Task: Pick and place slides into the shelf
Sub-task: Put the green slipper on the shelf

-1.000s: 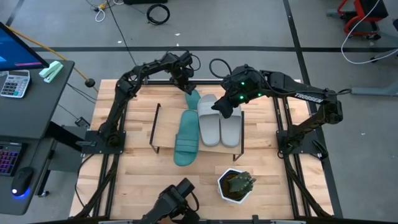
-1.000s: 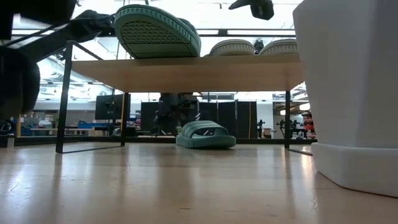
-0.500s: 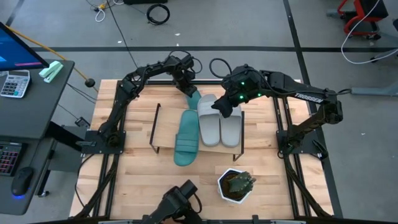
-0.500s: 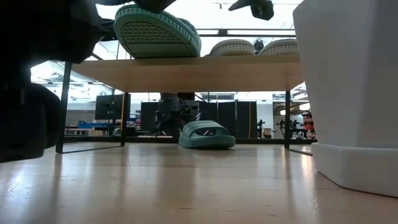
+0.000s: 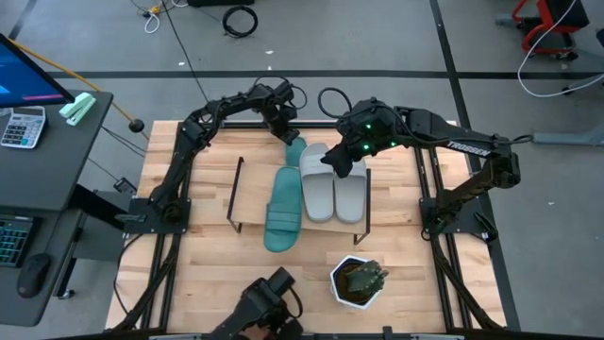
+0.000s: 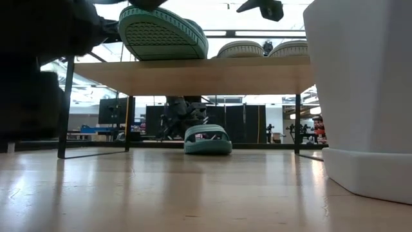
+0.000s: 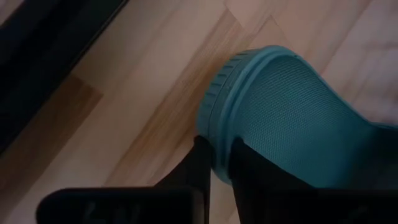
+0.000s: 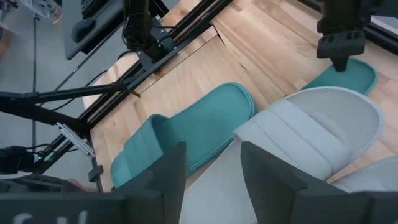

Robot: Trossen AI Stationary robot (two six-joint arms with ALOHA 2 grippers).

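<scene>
A teal slide [image 5: 294, 149] lies on the table just behind the shelf [image 5: 249, 195], and my left gripper [image 5: 287, 134] is shut on its far end. It also shows in the low view as the teal slide [image 6: 207, 138] under the shelf's board [image 6: 193, 76]. On the shelf rest another teal slide [image 5: 283, 210] and two grey slides [image 5: 318, 187] [image 5: 351, 195]. My right gripper [image 8: 214, 180] hangs open above the grey slides, touching nothing. My left gripper pinches the rim of the slide's rounded far end [image 7: 216, 158] between its two fingers [image 7: 200, 163]. The fingers slant down from above and from the table's far side. The slide's sole lies on the table.
A white hexagonal plant pot [image 5: 357, 281] stands near the front right, large in the low view [image 6: 367, 96]. A dark object [image 5: 269, 304] sits at the near edge. Bare board remains on the shelf's left part.
My left gripper has shut on the far end of the teal slide behind the shelf. The slide has turned a little on the table and now shows end-on in the low view. The dark object at the near edge has shifted.
</scene>
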